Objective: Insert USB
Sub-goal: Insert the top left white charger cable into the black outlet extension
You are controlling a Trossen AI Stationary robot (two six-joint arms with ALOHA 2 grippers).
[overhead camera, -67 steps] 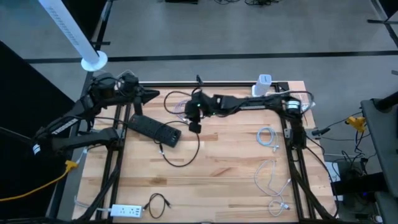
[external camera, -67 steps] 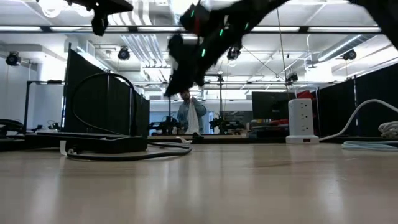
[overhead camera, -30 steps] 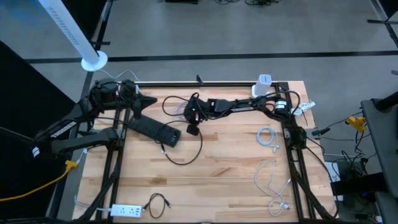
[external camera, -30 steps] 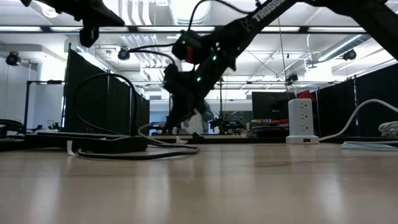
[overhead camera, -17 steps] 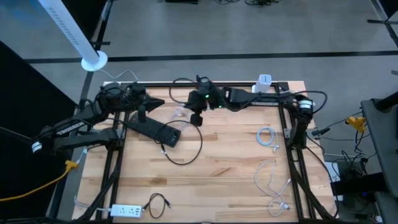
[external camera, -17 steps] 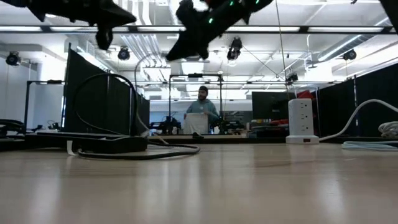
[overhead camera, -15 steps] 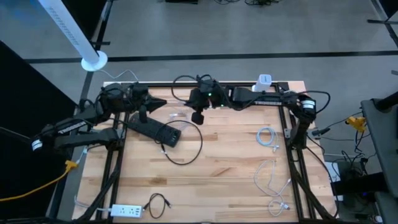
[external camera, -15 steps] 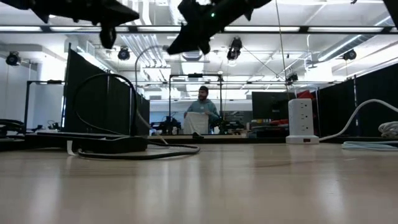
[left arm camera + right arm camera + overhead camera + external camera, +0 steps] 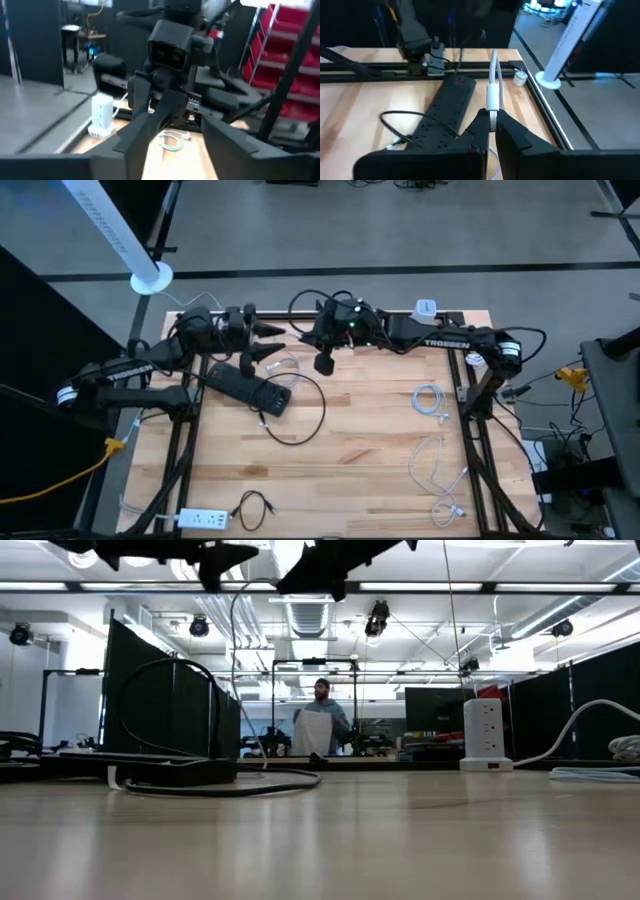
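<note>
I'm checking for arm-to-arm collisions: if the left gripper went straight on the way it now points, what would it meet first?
Most likely the right gripper. In the high view the left gripper points across the table at it, and the left wrist view shows the other arm's gripper straight ahead with only air between. Their relative heights are hard to judge.

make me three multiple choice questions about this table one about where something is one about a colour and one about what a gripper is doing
1. Where does the black power strip lie on the table?
A. Its left half, near the left arm
B. Its right edge
C. Off the table

2. What colour is the upright charging tower at the far edge?
A. Red
B. White
C. Black

3. What is the right gripper doing?
A. Hanging open and empty
B. Shut on the cable plug
C. Pressing on the power strip

Answers:
1. A, the high view shows it beside the left gripper.
2. B, it shows white in the high view.
3. B, the right wrist view shows the jaws pinching the silver plug.
</note>
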